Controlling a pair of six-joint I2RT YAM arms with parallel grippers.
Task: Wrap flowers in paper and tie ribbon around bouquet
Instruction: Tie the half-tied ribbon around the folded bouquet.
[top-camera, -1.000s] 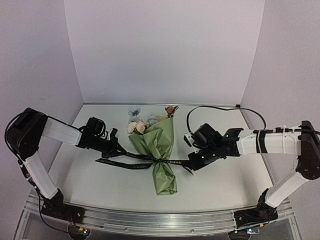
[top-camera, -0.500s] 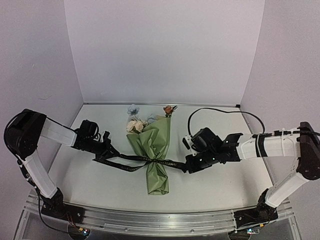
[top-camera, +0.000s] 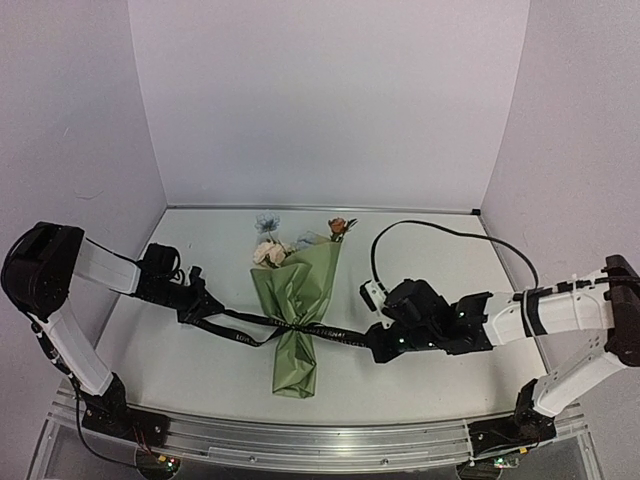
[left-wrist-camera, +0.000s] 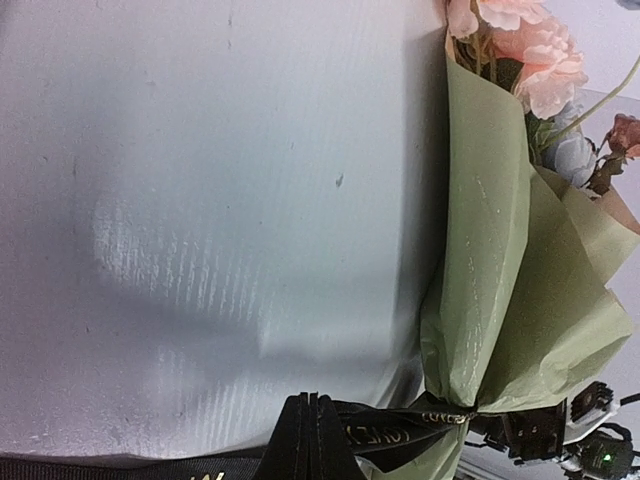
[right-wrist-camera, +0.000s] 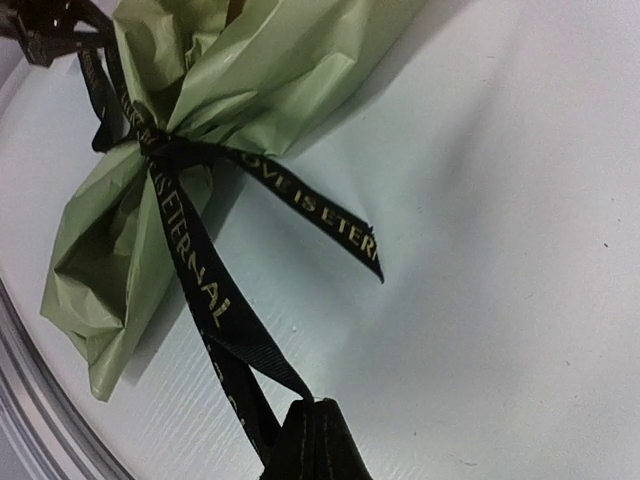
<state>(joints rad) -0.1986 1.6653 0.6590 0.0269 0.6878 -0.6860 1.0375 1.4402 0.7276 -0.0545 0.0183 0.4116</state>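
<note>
Surface: pale grey-white tabletop (top-camera: 180, 370), closed in on three sides by plain pale lilac walls (top-camera: 320, 100).
Bouquet: a cone-shaped bouquet (top-camera: 292, 350) lies flat near the middle of the table, its wide end toward the far wall and its narrow end toward the near edge.
Paper: crinkly olive-green paper (top-camera: 300, 285) forms the cone and is pinched in at the waist.
Flowers: cream-pink, pale blue and rust-orange artificial flowers (top-camera: 268, 250) poke from the wide end.
Ribbon: a narrow black ribbon with gold lettering (top-camera: 240, 322) is knotted around the waist. It runs almost straight out to both sides, and one loose tail lies on the table.
Left gripper (top-camera: 190, 313): low over the table, left of the bouquet. Its fingers (left-wrist-camera: 310, 440) are pressed together on the ribbon's left strand.
Right gripper (top-camera: 372, 346): right of the bouquet. Its fingers (right-wrist-camera: 315, 440) are clamped together on the ribbon's right strand.
Cable: a thin black cable (top-camera: 440, 230) arches behind the right arm.
</note>
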